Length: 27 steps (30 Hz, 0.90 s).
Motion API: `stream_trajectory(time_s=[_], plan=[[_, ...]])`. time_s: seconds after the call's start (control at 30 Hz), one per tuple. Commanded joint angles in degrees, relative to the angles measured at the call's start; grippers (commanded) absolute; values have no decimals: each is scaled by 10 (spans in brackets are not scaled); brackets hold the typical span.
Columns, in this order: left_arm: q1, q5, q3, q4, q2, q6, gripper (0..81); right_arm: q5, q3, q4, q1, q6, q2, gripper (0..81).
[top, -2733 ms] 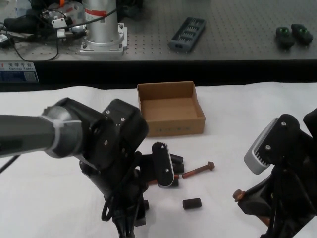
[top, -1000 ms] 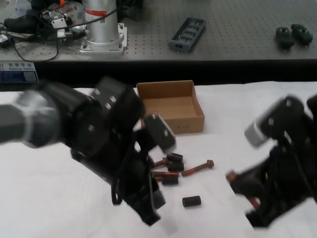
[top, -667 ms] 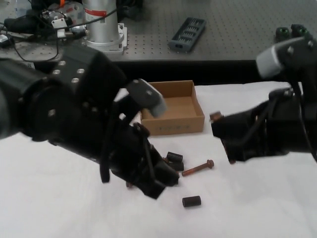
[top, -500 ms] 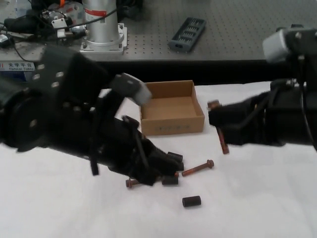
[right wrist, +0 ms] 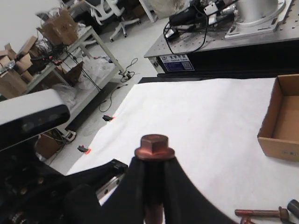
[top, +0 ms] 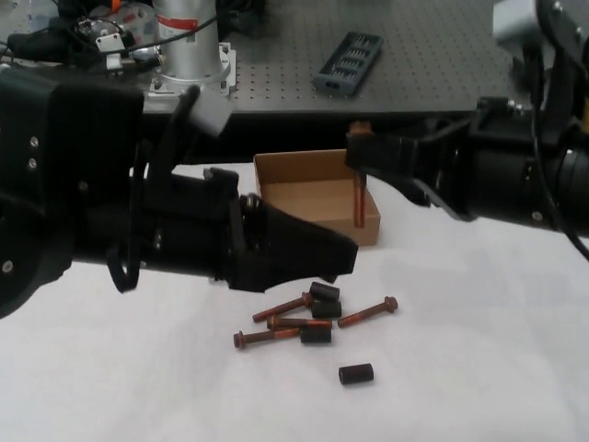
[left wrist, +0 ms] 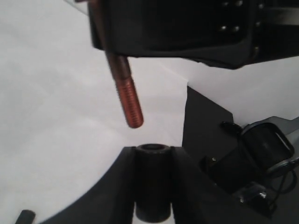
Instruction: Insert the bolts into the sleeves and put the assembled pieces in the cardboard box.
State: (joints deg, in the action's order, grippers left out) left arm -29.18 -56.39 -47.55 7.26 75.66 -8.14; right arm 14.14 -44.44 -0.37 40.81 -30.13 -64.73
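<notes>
My right gripper (top: pixel 361 155) is shut on a copper bolt (top: pixel 359 195), which hangs threaded end down in front of the cardboard box (top: pixel 317 173). The right wrist view looks down on the bolt's hex head (right wrist: pixel 154 148) between the fingers (right wrist: pixel 131 179). My left gripper (left wrist: pixel 153 163) is shut on a black sleeve (left wrist: pixel 152 186) held upright, its hole facing the bolt. That bolt's threaded tip (left wrist: pixel 132 112) hangs just above the sleeve, a little off to one side. In the high view the left gripper (top: pixel 336 258) points toward the right arm.
Loose bolts (top: pixel 366 313) (top: pixel 281 309) (top: pixel 265 337) and black sleeves (top: pixel 356 375) (top: pixel 324 293) lie on the white cloth in front of the box. The dark bench behind carries a metal column (top: pixel 189 46) and a black tray (top: pixel 348 60).
Both arms have lifted off the cloth and swung toward each other. The right one carried its bolt up and left to the box front. The left gripper turned to point right.
</notes>
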Motion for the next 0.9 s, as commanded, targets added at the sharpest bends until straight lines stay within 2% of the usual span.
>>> stream_trajectory(time_s=[0.0,0.2,0.37,0.87], plan=[[1,-29,-3,28,-8,-23,6,12,-6,-22,-9,-13,1,19],[1,-44,-3,45,-8,-36,6,35,-6,-43,-33,-55,1,19],[1,-40,-3,55,-8,-36,6,49,-6,-68,-35,-86,1,19],[1,53,-3,79,-8,-40,6,61,-6,-68,-33,-102,1,19]])
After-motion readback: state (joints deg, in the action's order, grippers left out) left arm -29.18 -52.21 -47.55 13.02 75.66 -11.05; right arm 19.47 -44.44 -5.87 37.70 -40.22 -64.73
